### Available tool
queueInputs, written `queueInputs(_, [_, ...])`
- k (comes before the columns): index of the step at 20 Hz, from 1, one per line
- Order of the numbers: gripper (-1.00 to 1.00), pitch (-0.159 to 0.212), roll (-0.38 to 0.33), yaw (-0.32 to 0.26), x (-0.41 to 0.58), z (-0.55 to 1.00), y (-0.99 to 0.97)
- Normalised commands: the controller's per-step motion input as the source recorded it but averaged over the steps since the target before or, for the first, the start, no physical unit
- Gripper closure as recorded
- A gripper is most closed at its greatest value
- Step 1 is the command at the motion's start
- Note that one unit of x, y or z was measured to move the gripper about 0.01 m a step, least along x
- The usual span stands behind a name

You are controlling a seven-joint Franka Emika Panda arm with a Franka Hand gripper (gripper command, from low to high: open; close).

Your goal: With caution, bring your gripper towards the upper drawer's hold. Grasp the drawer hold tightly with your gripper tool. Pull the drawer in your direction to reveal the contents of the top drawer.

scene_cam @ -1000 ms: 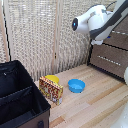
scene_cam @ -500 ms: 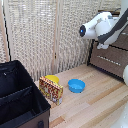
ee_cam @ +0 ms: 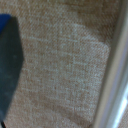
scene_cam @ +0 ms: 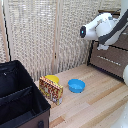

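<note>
In the exterior view the dark brown dresser (scene_cam: 116, 71) stands at the right edge. The white and grey arm (scene_cam: 97, 27) hangs in front of its upper part and covers most of the top drawer (scene_cam: 123, 42). The small dark gripper (scene_cam: 103, 46) shows just under the arm, close to the dresser front. The silver bar in plain sight (scene_cam: 108, 59) belongs to the lower drawer. The blurred wrist view shows one dark finger (ee_cam: 7, 65) with a blue tip at the edge, a brown textured surface, and a slim silver bar (ee_cam: 116, 65) close by, seemingly the drawer hold. The drawer hold is between the jaws.
A black case (scene_cam: 17, 97) fills the exterior view's lower left. A yellow bowl (scene_cam: 51, 79), a patterned box (scene_cam: 51, 91) and a blue bowl (scene_cam: 76, 85) sit on the wooden floor. A woven screen (scene_cam: 45, 35) stands behind them.
The arm has come down and turned in front of the dresser's upper part. The bowls, box and case have not moved.
</note>
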Motion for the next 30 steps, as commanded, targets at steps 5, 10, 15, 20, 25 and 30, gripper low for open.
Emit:
queueInputs(5, [1.0, 0.018, 0.029, -0.03, 0.004, 0.06, -0.03])
queueInputs(10, [1.0, 0.016, 0.013, -0.102, 0.075, 0.0, 0.35])
queueInputs(15, [1.0, 0.0, 0.01, -0.118, 0.07, -0.06, 0.8])
queueInputs(20, [1.0, 0.0, 0.044, -0.129, 0.038, -0.13, 0.77])
queueInputs(25, [1.0, 0.005, 0.015, -0.119, 0.069, -0.22, 0.83])
queueInputs(30, [1.0, 0.006, 0.002, -0.115, 0.092, -0.29, 0.85])
